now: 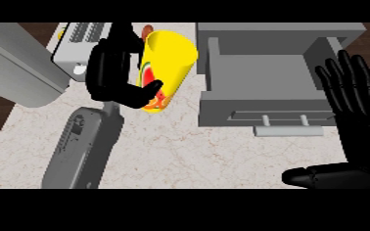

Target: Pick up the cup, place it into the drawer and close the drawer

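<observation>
My left hand [115,76] is curling around the yellow cup [168,68], fingers wrapping its left side and the thumb crossing the lower front near the red and orange print. The cup is tilting in this grasp, its wide rim toward the top of the view and its narrow base toward me; I cannot tell whether it is touching the surface [188,151] or hanging just above it. My grey left forearm [83,147] is running down from the hand to the lower edge of the view.

My right hand [347,98] is resting at the right edge, fingers straight and spread, pointing up, with the thumb lying flat near the lower right corner.

Between my 2 hands, the grey drawer [264,73] is standing open, its hollow facing up and its front panel with a pale bar handle [288,129] facing me. The cup is sitting just left of the drawer's left wall, outside the hollow.

The surface is pale and marbled, with open room in front of the drawer and between my forearms. To the left, a large grey appliance [25,73] and a light ribbed box [83,41] are crowding the far corner, where a dark strip of floor [36,29] is showing past the surface's edge.
</observation>
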`<action>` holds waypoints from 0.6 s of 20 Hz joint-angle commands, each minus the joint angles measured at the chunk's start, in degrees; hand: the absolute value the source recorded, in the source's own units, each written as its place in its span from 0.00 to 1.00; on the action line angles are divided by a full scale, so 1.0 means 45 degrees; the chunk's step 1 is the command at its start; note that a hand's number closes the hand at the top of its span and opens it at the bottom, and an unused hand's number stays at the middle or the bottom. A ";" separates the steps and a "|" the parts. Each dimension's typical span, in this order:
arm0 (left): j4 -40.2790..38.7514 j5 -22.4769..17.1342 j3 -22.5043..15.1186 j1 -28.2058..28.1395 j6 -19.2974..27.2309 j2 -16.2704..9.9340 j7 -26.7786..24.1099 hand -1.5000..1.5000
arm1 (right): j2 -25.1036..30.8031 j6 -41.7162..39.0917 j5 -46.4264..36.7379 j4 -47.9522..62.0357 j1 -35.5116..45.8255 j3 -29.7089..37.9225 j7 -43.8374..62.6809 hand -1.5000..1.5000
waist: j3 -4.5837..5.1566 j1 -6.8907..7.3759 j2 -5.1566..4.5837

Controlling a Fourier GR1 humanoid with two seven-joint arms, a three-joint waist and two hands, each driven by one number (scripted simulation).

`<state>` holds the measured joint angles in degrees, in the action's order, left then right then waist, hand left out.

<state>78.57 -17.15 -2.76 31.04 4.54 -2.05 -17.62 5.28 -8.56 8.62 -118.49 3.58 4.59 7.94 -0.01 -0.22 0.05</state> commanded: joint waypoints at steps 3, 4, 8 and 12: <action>-0.0710 0.0351 0.0497 0.2666 0.0916 -0.0079 0.1608 1.00 | 0.0045 -0.0323 0.0331 -0.0985 -0.1022 0.0025 0.0160 0.00 | 0.0000 -0.0120 -0.0008; -0.1230 0.0662 0.0414 0.3298 0.1196 0.0002 0.1704 1.00 | -0.0081 0.0261 -0.0179 -0.0150 0.0697 -0.0362 0.0562 0.00 | 0.0002 -0.0052 -0.0030; -0.1689 0.1053 0.0388 0.4045 0.1377 -0.0030 0.1902 1.00 | 0.0317 -0.0063 0.0787 -0.0615 0.0228 0.0443 0.0962 0.00 | 0.0001 -0.0097 -0.0016; -0.3101 0.0914 -0.0254 0.4724 0.1897 0.0448 0.1558 1.00 | -0.0091 -0.0150 -0.0022 0.0442 0.0029 0.0030 -0.0438 0.00 | -0.0001 -0.0123 -0.0040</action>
<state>70.78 -12.85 -3.39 47.51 11.61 -0.59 -10.26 5.86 -8.81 9.84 -117.71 4.92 5.72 8.84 -0.01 -0.52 -0.03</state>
